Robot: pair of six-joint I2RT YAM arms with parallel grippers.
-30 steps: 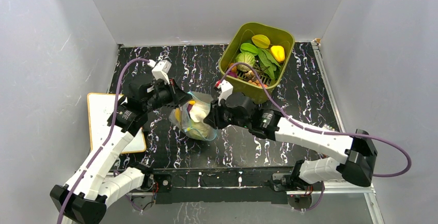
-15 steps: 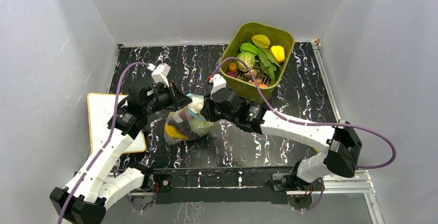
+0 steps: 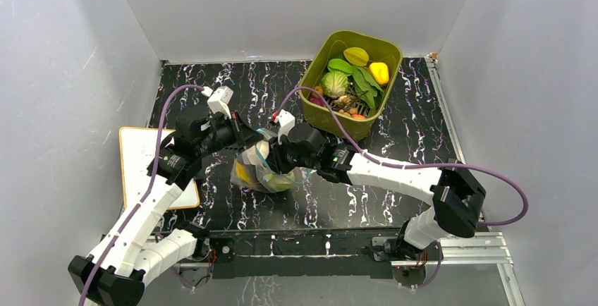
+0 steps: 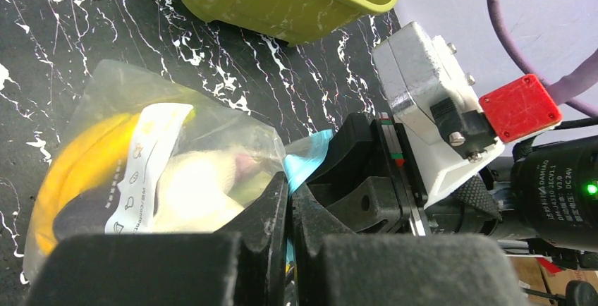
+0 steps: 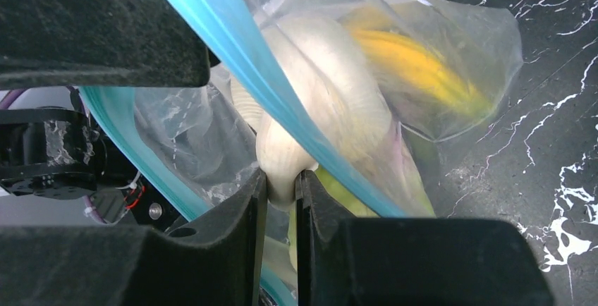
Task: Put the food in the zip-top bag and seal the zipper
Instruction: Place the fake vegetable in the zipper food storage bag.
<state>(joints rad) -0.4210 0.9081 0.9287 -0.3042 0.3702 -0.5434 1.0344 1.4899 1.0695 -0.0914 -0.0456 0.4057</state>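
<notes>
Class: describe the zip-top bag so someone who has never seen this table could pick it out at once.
On the black marbled table, look to the near left of the olive-green tub, where the left gripper and right gripper meet. The zip-top bag is pinched by the left one: clear crinkly plastic with a light blue zipper, yellow and pale food showing inside, unlike the rigid open tub.

Clear crinkly zip-top bag (image 3: 262, 172), bulging with yellow and white food (image 5: 416, 70), light blue zipper (image 5: 236, 41) strips parted
</notes>
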